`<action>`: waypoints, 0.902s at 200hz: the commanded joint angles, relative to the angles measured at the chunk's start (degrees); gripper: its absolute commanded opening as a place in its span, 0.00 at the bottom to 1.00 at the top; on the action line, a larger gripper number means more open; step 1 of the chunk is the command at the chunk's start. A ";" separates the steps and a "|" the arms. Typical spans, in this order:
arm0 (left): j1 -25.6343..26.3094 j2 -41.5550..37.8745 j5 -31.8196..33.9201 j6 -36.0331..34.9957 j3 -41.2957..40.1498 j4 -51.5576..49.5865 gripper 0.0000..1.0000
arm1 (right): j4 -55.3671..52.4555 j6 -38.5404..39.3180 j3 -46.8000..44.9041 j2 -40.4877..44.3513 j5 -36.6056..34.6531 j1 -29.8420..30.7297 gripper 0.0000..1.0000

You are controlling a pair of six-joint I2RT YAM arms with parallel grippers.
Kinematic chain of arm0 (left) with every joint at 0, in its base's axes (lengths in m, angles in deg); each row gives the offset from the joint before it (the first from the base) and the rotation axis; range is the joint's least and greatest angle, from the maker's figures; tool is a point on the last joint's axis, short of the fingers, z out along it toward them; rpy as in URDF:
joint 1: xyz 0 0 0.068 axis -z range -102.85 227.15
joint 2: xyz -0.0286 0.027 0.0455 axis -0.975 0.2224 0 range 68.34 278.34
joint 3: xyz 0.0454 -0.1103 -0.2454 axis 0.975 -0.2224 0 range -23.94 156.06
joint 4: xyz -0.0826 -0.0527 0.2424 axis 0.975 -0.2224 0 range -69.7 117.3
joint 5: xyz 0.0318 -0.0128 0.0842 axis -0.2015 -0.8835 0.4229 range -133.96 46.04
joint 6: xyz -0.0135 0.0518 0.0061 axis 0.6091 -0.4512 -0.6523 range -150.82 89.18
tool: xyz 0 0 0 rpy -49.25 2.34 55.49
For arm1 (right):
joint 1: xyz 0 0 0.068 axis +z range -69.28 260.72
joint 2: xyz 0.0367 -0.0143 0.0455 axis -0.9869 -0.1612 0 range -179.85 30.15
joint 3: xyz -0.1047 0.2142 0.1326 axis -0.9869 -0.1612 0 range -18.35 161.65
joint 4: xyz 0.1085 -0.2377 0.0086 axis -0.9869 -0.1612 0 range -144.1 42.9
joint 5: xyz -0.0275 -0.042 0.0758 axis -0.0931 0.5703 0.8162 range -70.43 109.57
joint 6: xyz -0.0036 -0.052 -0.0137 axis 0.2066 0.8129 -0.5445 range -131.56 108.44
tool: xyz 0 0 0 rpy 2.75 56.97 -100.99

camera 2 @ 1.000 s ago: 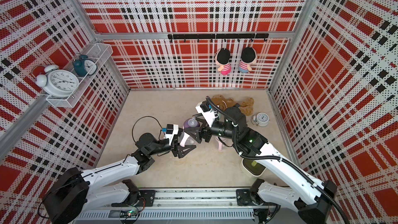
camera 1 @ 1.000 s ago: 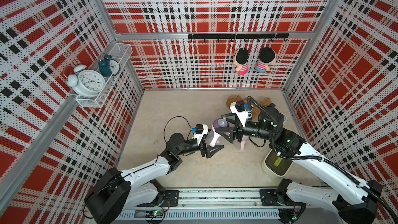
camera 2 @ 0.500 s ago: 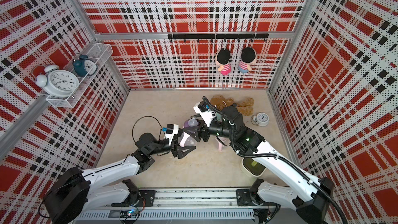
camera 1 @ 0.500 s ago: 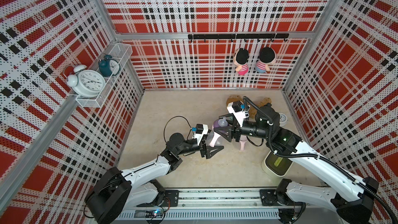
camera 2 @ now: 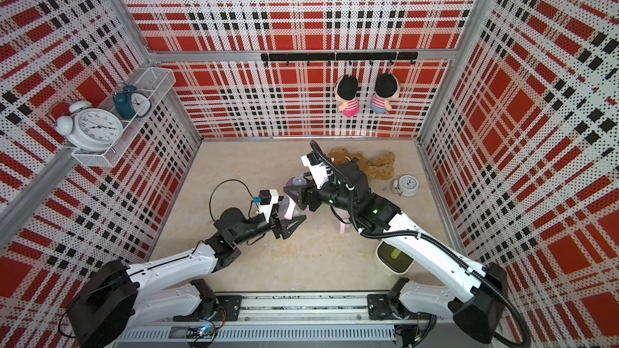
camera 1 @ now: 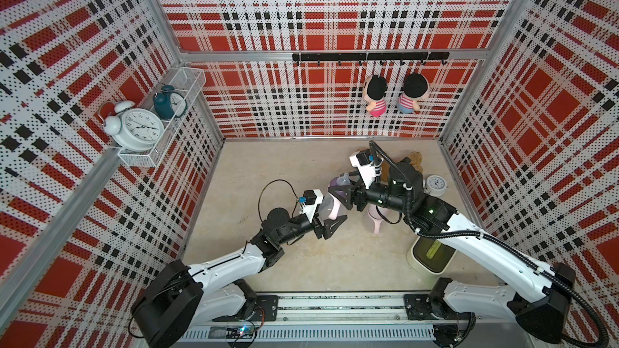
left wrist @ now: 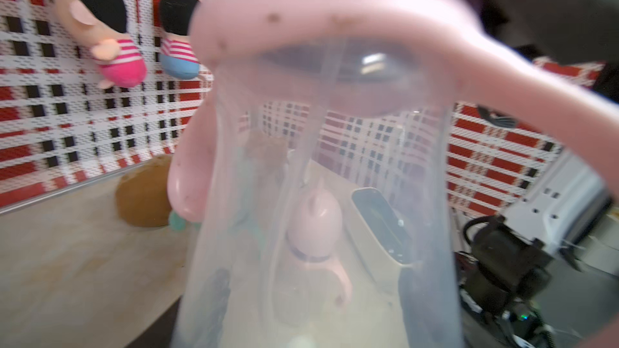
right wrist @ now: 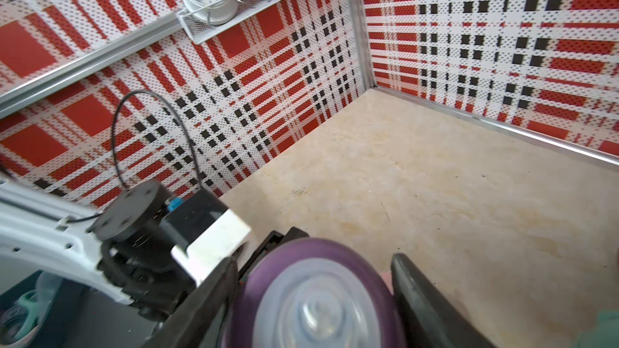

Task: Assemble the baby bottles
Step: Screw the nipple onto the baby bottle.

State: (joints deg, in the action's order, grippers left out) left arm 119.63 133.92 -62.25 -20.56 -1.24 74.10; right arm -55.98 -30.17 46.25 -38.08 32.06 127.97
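Note:
My left gripper (camera 1: 330,217) is shut on a clear baby bottle (camera 1: 325,208) and holds it up above the table's middle. Its pink handle ring (left wrist: 335,5) sits at the neck, and the clear body (left wrist: 335,169) fills the left wrist view. A purple teat collar (camera 1: 336,184) tops this bottle. My right gripper (camera 1: 341,193) is shut on the collar, with a black finger (right wrist: 415,289) on either side of the blurred collar (right wrist: 311,299). A second bottle with a pink eared cap (left wrist: 315,222) (camera 1: 376,224) stands on the table under my right arm.
A brown plush toy (camera 2: 371,162) and a small white alarm clock (camera 1: 435,185) lie at the back right. A white bin (camera 1: 432,256) stands at the front right below my right arm. Plaid walls enclose the table; a shelf with clocks (camera 1: 140,128) hangs on the left wall.
My right gripper has shifted slightly left and back with the purple collar, and its jaws have narrowed on it. The left arm and its bottle have turned and shifted slightly too.

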 commanded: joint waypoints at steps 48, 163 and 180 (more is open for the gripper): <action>6.91 -1.45 42.17 -6.92 -0.64 1.39 0.00 | -9.65 -12.68 11.14 -8.91 -28.81 9.26 0.23; 9.19 -0.03 45.65 -10.03 -0.48 2.25 0.00 | -20.34 -12.15 22.63 -15.19 -14.50 5.16 0.97; 9.62 0.05 46.48 -10.34 -0.46 2.45 0.00 | -19.55 -12.33 22.06 -15.83 -13.72 4.36 0.97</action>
State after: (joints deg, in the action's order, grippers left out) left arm 128.50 133.88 -17.96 -29.30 -2.05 74.30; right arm -73.38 -42.52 68.37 -52.00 14.82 133.76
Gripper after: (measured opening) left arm 0.807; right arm 0.973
